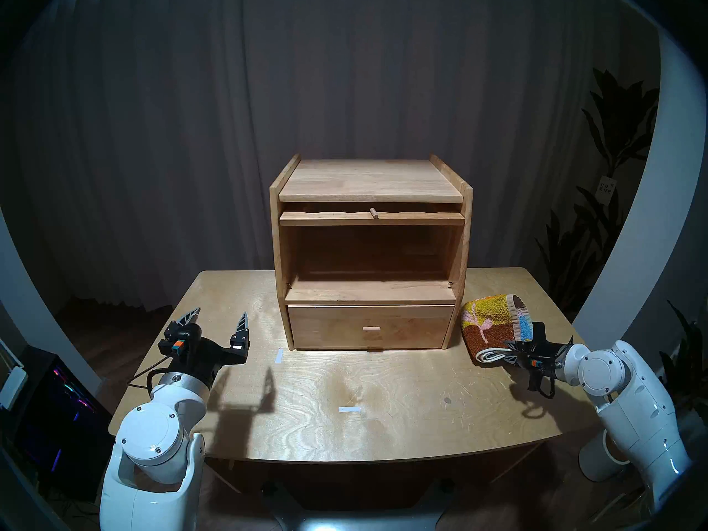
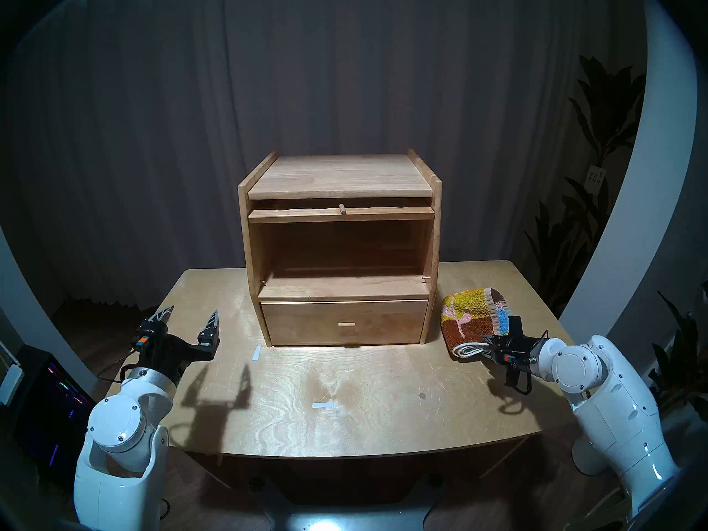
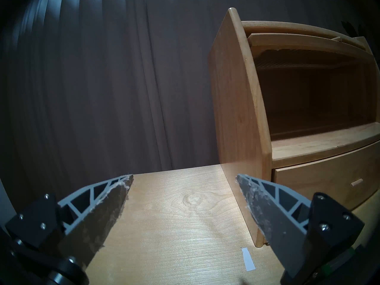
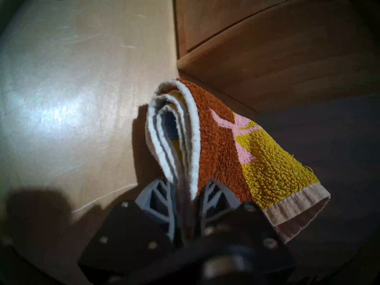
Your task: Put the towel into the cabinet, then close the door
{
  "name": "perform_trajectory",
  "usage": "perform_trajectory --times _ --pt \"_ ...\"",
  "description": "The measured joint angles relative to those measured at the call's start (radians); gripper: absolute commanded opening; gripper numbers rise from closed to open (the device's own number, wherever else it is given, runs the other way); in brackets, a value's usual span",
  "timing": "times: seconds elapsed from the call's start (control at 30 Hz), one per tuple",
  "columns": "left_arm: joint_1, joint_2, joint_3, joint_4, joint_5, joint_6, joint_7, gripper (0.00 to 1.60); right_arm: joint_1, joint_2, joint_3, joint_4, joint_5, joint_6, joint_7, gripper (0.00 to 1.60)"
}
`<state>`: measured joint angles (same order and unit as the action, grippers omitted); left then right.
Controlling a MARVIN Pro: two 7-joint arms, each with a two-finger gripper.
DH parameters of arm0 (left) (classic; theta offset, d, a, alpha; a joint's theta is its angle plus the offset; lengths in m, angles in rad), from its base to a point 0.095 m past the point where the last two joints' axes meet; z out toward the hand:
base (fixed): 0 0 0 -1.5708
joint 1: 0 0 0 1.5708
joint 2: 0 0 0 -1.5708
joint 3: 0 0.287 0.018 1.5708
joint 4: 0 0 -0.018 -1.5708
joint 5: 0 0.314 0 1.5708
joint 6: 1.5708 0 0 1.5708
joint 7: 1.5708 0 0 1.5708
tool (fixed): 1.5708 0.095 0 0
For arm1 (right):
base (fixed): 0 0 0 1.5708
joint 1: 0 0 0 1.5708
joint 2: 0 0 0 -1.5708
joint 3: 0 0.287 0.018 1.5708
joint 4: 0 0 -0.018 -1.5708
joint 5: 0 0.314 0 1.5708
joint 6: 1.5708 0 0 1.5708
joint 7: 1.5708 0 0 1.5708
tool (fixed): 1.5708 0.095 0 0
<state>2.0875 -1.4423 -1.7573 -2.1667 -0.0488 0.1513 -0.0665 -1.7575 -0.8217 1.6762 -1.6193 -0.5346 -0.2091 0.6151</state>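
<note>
The folded towel [image 1: 488, 321] [image 2: 469, 317], mustard and brown with a pink leaf and cream edges, lies on the table just right of the cabinet [image 1: 369, 177] [image 2: 339, 174]. My right gripper [image 1: 511, 353] [image 2: 488, 346] is shut on the towel's near rolled edge. The right wrist view shows the towel [image 4: 236, 144] pinched between the two fingers of the right gripper [image 4: 185, 188]. The cabinet's large compartment stands open and empty. Its door [image 1: 371, 219] [image 3: 298, 42] lies flat under the top board, peg knob forward. My left gripper [image 1: 220, 321] [image 3: 185, 177] hangs open and empty, left of the cabinet.
A shut drawer [image 1: 369, 327] with a small pull sits below the compartment. Two white tape strips [image 1: 279, 356] [image 1: 349, 408] mark the wooden table [image 1: 383, 423]. Dark curtains hang behind, a plant [image 1: 613, 135] stands at the far right, and lit equipment [image 1: 65, 403] sits left of the table.
</note>
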Motion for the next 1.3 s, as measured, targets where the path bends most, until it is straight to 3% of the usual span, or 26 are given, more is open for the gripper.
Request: perform_trajectory --times 0.4,0.7,1.07,1.3 --pt "-0.001 0.0 0.0 0.003 0.0 0.0 0.0 1.6 0.037 -0.123 0.165 -0.111 0.21 0.066 -0.125 0.0" --pt "-0.001 0.0 0.0 0.004 0.0 0.0 0.0 1.6 -0.006 -0.239 0.282 -0.225 0.464 0.126 -0.2 0.0" --pt "-0.001 0.0 0.0 0.006 0.001 0.0 0.0 1.6 -0.131 -0.37 0.279 -0.328 0.758 0.193 -0.184 0.0" --pt "-0.002 0.0 0.0 0.008 0.001 0.0 0.0 1.6 -0.191 -0.439 0.314 -0.398 0.909 0.205 -0.148 0.0"
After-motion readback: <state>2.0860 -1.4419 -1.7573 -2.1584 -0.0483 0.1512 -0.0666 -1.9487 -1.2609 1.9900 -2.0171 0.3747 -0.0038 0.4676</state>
